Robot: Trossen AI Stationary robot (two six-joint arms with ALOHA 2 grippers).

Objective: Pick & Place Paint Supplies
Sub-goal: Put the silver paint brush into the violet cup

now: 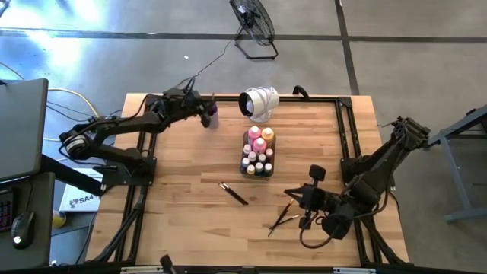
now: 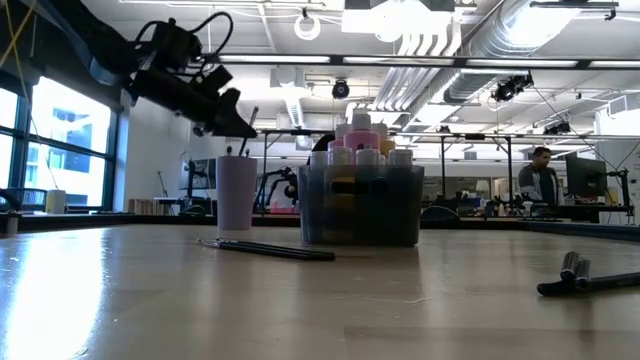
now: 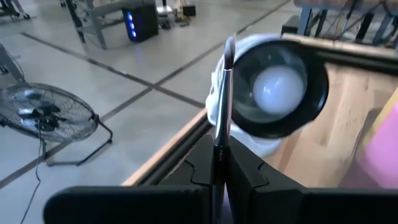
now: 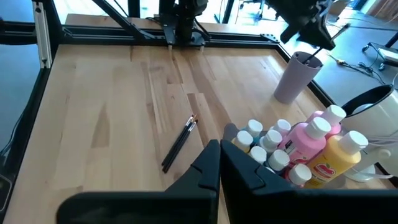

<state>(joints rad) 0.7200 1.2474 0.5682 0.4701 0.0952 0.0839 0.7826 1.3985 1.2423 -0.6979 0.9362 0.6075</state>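
My left gripper (image 1: 204,107) hovers over the lilac cup (image 1: 211,118) at the table's far side, shut on a thin paintbrush (image 3: 222,93) with a silver ferrule. The cup (image 2: 237,190) stands upright. A clear grey tray (image 2: 360,215) at mid-table holds pink (image 4: 305,140) and orange (image 4: 336,158) bottles and several tiny white-capped ones (image 1: 257,161). Two brushes (image 1: 233,193) lie flat near the tray. More brushes (image 1: 281,216) lie by my right gripper (image 1: 291,192), which is shut, holds nothing and stays raised near the right near corner. My left gripper pinches the paintbrush by its handle just below the ferrule (image 3: 217,140), between the two fingers (image 3: 249,180). The brush is lifted clear of the table, bristle end pointing away from the wrist. Its other end (image 4: 309,58) reaches down toward the cup's mouth; whether it touches the cup does not show.
A white round object with a dark rim (image 1: 259,103) lies on its side beside the cup, at the far edge. A dark frame (image 1: 346,144) borders the table. Bare wood (image 4: 112,118) spreads left of the tray. A fan (image 1: 253,23) stands on the floor beyond.
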